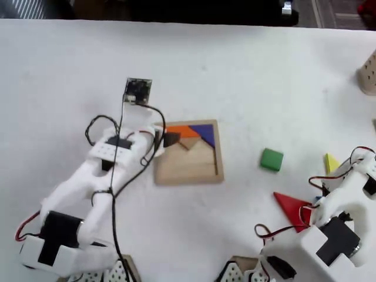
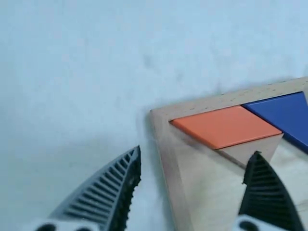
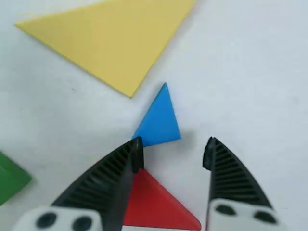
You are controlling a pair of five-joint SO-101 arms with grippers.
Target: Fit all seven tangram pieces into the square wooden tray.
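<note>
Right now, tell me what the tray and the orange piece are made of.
Tray: bare pale wood, matt; fine grain and speckling show on its rim. Orange piece: smooth, evenly coloured, matt surface; likely painted wood or plastic, the look leaves it open.

Surface: we see a matte white table top (image 1: 235,64), evenly lit, soft shadows | Far edge: we note a black band (image 1: 176,9) beyond the table | Far right corner: we make out grey floor with pale lines (image 1: 335,12) | Right edge: a pale wooden block with rows of small holes (image 1: 369,73) rests on the table
</note>
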